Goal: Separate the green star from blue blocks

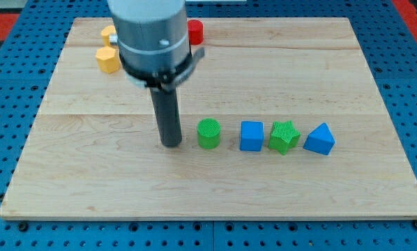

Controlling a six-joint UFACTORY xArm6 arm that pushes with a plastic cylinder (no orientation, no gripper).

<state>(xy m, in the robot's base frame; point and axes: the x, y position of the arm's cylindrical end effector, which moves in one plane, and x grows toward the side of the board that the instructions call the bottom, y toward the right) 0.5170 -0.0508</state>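
Note:
The green star (pixel 284 137) stands right of the board's middle, between two blue blocks. A blue cube (pixel 251 136) touches or nearly touches its left side. A blue triangular block (pixel 320 139) sits close on its right. A green cylinder (pixel 208 133) stands left of the blue cube. My tip (pixel 171 144) rests on the board just left of the green cylinder, a small gap apart, and well left of the star.
A yellow block (pixel 108 60) lies at the top left, with another yellow block (pixel 109 33) above it, partly hidden by the arm. A red cylinder (pixel 195 31) sits at the top edge. The wooden board (pixel 376 174) lies on a blue pegboard.

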